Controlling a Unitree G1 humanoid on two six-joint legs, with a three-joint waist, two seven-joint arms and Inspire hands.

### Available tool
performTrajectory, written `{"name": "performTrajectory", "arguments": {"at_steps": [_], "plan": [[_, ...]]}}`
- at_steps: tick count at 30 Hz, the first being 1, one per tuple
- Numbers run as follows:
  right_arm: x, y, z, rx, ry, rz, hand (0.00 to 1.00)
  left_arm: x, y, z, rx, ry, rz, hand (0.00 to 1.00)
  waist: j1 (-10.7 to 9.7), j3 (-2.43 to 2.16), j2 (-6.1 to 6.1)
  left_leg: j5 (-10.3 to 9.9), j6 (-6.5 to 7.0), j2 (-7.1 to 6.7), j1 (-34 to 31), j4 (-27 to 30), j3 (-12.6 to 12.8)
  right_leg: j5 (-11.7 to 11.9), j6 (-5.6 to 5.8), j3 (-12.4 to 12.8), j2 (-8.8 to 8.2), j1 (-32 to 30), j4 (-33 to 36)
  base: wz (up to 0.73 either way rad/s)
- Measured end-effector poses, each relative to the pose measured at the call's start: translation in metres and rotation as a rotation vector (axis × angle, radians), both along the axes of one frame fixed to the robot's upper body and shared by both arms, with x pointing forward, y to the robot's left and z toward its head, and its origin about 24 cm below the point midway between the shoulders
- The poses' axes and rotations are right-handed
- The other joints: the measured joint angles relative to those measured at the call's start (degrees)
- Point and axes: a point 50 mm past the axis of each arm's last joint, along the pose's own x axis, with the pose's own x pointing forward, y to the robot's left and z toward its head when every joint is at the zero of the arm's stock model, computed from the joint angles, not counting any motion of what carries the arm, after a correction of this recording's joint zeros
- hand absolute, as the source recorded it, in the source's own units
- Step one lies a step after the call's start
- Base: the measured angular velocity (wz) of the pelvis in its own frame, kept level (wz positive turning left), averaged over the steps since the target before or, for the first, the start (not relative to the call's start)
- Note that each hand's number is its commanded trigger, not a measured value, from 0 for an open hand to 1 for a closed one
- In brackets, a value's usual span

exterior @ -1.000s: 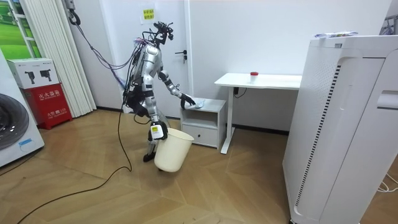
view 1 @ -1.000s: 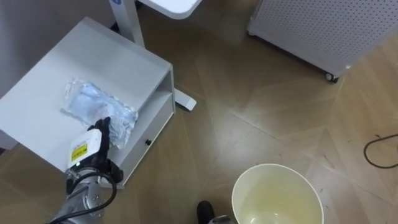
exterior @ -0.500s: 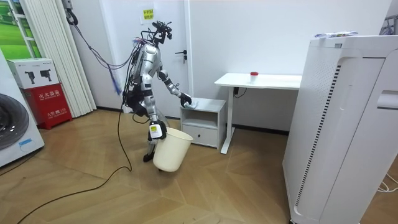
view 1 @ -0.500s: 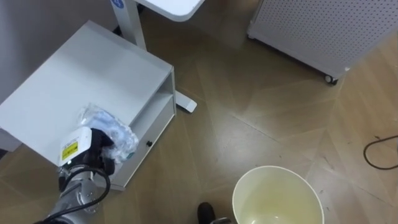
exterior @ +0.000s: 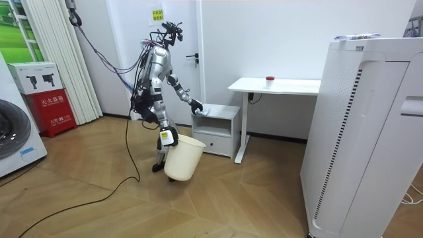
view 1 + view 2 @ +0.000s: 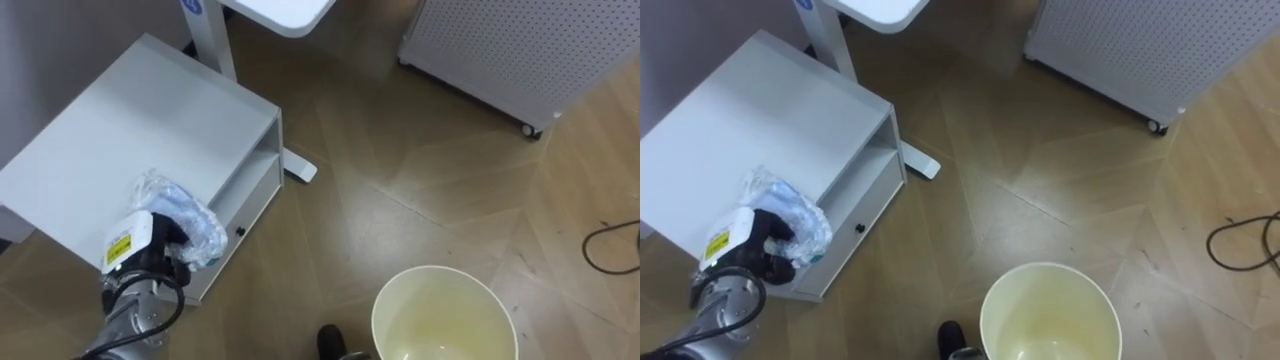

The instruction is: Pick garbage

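Note:
A crumpled clear plastic bag point(image 6: 188, 212) lies at the near edge of the white bedside cabinet point(image 6: 130, 120). My left hand point(image 6: 160, 248) has its dark fingers curled into the bag's near end and grips it. A cream waste bin point(image 6: 440, 320) hangs open-mouthed low on my right. In the room view I stand beside the cabinet, with my left hand point(image 5: 196, 104) reaching to the bag point(image 5: 203, 111). My right hand point(image 5: 166, 137) holds the tilted bin point(image 5: 182, 158) by its rim.
A white desk's foot point(image 6: 300, 168) stands just behind the cabinet, with the desk top point(image 6: 285, 10) above it. A white perforated unit on castors point(image 6: 520, 50) is at the far right. Bare wood floor lies between the cabinet and the bin.
My left hand has curled shut on the bag. The bag is bunched up and has been dragged toward the cabinet's near edge.

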Motion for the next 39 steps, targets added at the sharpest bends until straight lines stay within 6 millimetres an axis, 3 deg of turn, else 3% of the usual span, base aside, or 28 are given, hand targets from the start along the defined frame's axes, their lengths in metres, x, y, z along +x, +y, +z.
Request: {"name": "performTrajectory", "arguments": {"at_steps": [4, 10, 14, 21, 27, 28, 29, 30, 39], "plan": [[0.006, 0.006, 0.002, -0.015, -0.039, 0.028, 1.0, -0.005, -0.026, -0.01, -0.145, -0.002, -0.07, 1.0, 0.9, -0.04, -0.27, 0.3, 0.05, -0.7, 1.3, -1.3, 0.1, 0.0, 0.2, 0.1, -0.14, 1.1, -0.3, 0.03], [0.026, 0.035, 0.008, 0.015, -0.132, 0.078, 1.0, -0.039, -0.09, -0.046, -0.361, 0.149, -0.274, 1.0, 2.9, -0.17, -0.74, 0.6, 0.17, -0.87, 3.4, -3.2, 0.5, -0.2, 0.47, 0.1, -0.47, 2.9, -1.5, 0.01], [0.036, 0.057, 0.012, 0.034, -0.177, 0.185, 1.0, -0.061, -0.124, -0.06, -0.453, 0.27, -0.435, 1.0, 4.1, -0.86, -1.84, 0.6, 0.17, -0.84, 3.3, -3.2, 0.6, -0.2, 0.46, -0.1, -0.43, 2.9, -1.7, 0.01], [0.042, 0.086, 0.015, 0.064, -0.21, 0.359, 1.0, -0.082, -0.153, -0.069, -0.49, 0.412, -0.638, 1.0, 4.5, -1.53, -2.53, 0.8, 0.4, -0.96, 4.4, -4.0, 1.1, 0.1, 0.71, 0.1, -0.69, 3.7, -2.5, -0.01], [0.041, 0.088, 0.014, 0.05, -0.206, 0.398, 1.0, -0.09, -0.156, -0.072, -0.507, 0.436, -0.66, 1.0, 6.2, -1.6, -2.64, 0.9, 0.49, -0.98, 5.0, -4.6, 1.8, 0.1, 0.75, 0.2, -0.85, 3.7, -2.4, -0.05], [0.041, 0.088, 0.014, 0.044, -0.206, 0.408, 1.0, -0.091, -0.157, -0.072, -0.511, 0.437, -0.662, 0.87, 6.6, -1.61, -2.66, 0.9, 0.47, -0.98, 5.0, -4.6, 1.8, 0.1, 0.74, 0.2, -0.83, 3.7, -2.4, 0.0], [0.041, 0.089, 0.014, 0.044, -0.207, 0.409, 1.0, -0.091, -0.158, -0.072, -0.514, 0.439, -0.664, 0.21, 7.2, -1.7, -2.79, 0.9, 0.47, -0.97, 5.1, -4.7, 2.1, 0.1, 0.73, 0.3, -0.76, 3.6, -2.4, -0.04], [0.041, 0.089, 0.014, 0.043, -0.206, 0.41, 1.0, -0.092, -0.158, -0.072, -0.514, 0.439, -0.663, 0.0, 7.4, -1.75, -2.87, 0.9, 0.47, -0.98, 5.1, -4.7, 2.2, 0.1, 0.73, 0.4, -0.76, 3.5, -2.4, -0.05], [0.04, 0.091, 0.013, 0.045, -0.202, 0.416, 1.0, -0.098, -0.159, -0.076, -0.524, 0.459, -0.669, 0.0, 8.7, -1.82, -2.98, 0.9, 0.48, -0.97, 5.3, -4.7, 2.8, 0.1, 0.68, 0.9, -0.71, 3.3, -2.3, 0.0]]}}
